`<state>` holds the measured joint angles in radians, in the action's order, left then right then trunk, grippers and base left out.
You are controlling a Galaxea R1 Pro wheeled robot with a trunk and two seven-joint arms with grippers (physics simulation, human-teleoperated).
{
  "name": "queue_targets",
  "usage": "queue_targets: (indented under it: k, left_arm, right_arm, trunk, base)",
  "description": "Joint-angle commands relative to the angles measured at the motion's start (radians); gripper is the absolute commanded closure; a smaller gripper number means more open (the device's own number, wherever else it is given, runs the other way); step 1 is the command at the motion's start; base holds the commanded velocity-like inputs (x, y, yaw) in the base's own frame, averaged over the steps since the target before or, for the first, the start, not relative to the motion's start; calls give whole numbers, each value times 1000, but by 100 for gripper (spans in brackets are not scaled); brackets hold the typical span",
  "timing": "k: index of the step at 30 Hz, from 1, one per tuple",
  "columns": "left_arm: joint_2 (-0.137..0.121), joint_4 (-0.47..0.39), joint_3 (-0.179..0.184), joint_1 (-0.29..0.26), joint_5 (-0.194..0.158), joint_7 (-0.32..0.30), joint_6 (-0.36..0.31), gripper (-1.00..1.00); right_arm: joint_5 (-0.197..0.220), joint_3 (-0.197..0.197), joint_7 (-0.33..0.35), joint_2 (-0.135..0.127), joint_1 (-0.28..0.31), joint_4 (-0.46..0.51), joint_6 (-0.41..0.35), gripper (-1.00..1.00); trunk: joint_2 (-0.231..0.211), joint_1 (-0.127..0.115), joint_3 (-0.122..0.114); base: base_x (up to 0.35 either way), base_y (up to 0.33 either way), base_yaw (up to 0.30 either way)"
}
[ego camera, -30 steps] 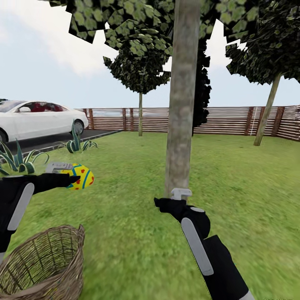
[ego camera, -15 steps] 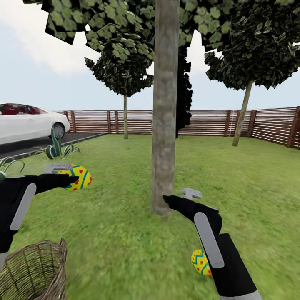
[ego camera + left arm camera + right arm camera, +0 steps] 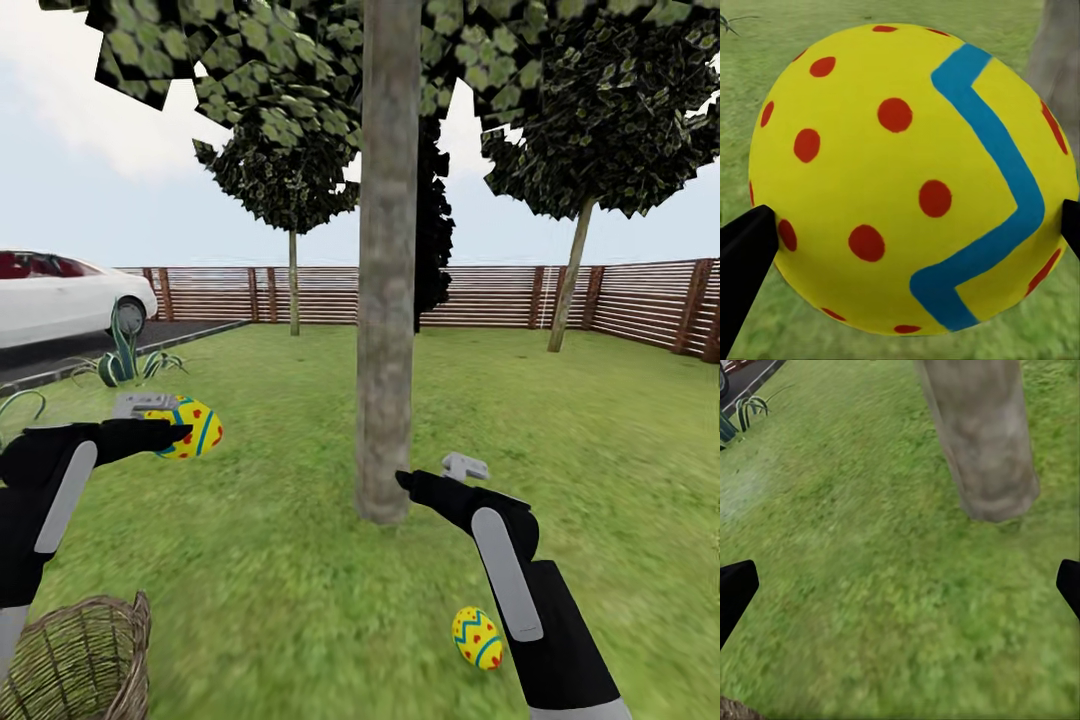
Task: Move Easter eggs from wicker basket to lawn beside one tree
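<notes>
bright, even daylight with no cast shadows – the lawn blurs soft in the wrist views.

I'm looking out over a home garden, rendered in simulation. A wide green lawn runs back to a brown horizontal-slat wooden fence. A thick grey-brown tree trunk rises close in front of me, with thinner trees behind. Off to my left, spiky plants edge a dark driveway where a white car is parked under open sky.
</notes>
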<state>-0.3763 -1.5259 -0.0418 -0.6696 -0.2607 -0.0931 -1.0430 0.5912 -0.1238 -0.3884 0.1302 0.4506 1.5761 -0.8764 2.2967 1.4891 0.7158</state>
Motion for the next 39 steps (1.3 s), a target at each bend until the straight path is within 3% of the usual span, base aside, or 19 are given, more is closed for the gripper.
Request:
queue_targets:
  k: [1, 9, 11, 14, 18, 22, 25, 27, 30, 39]
  left_arm:
    - [1, 5, -1, -1, 7, 2, -4, 100]
    - [34, 161, 2, -3, 7, 28, -4, 100]
    - [64, 222, 2, -3, 7, 29, -4, 100]
    - [114, 322, 4, -8, 8, 35, -4, 100]
    - [151, 450, 6, -16, 7, 67, 23, 100]
    - [208, 533, 49, -27, 7, 89, 37, 100]
    - [236, 606, 63, -59, 7, 102, 46, 100]
    - [264, 737, 67, -111, 6, 136, 83, 100]
    - [278, 855, 69, -149, 4, 166, 154, 100]
    - [300, 1000, 68, -203, 6, 183, 231, 100]
  right_arm:
    - [10, 0, -10, 0, 1, 1, -2, -100]
    - [13, 54, -9, 0, 1, 0, -3, -100]
    - [13, 59, -9, 0, 1, 1, -3, -100]
    - [14, 98, -9, 0, 1, 1, -4, -100]
    - [13, 129, -9, 0, 1, 1, -4, -100]
    - [13, 155, -9, 0, 1, 1, -5, -100]
    - [13, 167, -9, -1, 1, 1, -6, -100]
    - [13, 169, -9, -1, 1, 1, -6, -100]
    - [12, 171, -9, -2, 0, 1, -8, -100]
    - [13, 196, -9, -3, 1, 4, -41, -100]
  trunk:
    - [-7, -4, -3]
    - [-63, -35, -36]
    - [-77, -42, -45]
    - [-98, -54, -57]
    - [-126, -69, -75]
    - [-154, -85, -92]
    - [-175, -96, -104]
    - [-189, -104, -113]
    - [-210, -115, -126]
    - [-273, -150, -164]
  base:
    - [0, 0, -122]
    - [0, 0, -202]
    - [0, 0, -222]
    - [0, 0, -223]
    - [0, 0, -224]
    - [0, 0, -224]
    - [0, 0, -225]
    - [0, 0, -225]
    - [0, 0, -226]
    - [0, 0, -226]
